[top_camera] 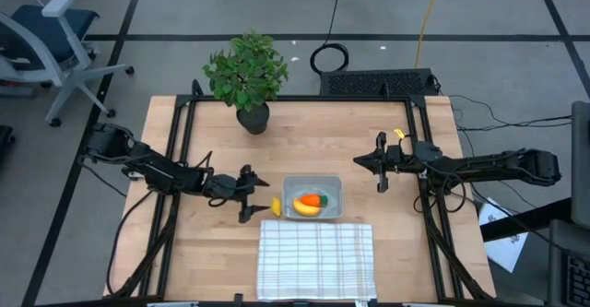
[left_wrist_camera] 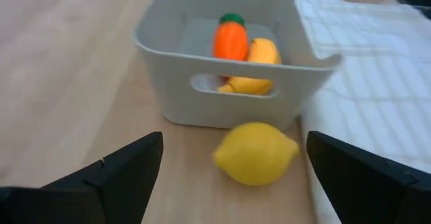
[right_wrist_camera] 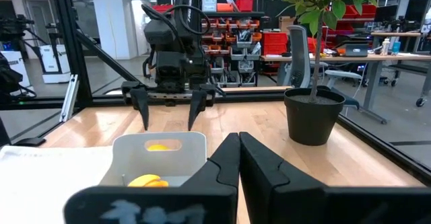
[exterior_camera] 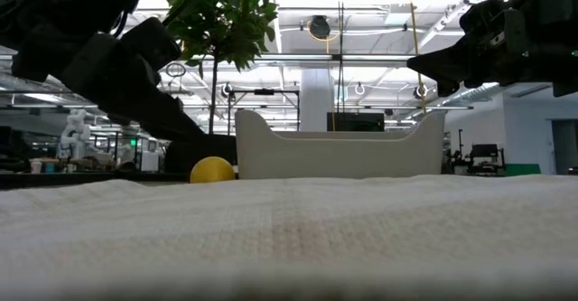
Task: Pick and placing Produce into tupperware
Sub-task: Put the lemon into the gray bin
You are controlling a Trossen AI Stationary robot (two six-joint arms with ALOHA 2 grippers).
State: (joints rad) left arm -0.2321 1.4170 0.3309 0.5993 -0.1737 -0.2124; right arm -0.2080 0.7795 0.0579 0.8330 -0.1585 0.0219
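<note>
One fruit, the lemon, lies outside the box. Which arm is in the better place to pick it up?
The left. Its tool is open and sits right beside the lemon, which lies between its fingers in the left wrist view. The right tool is shut and waits on the far side of the box.

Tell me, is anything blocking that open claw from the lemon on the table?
Nothing visible. The left claw is open with the lemon straight ahead on bare wood, just outside the tupperware wall.
</note>
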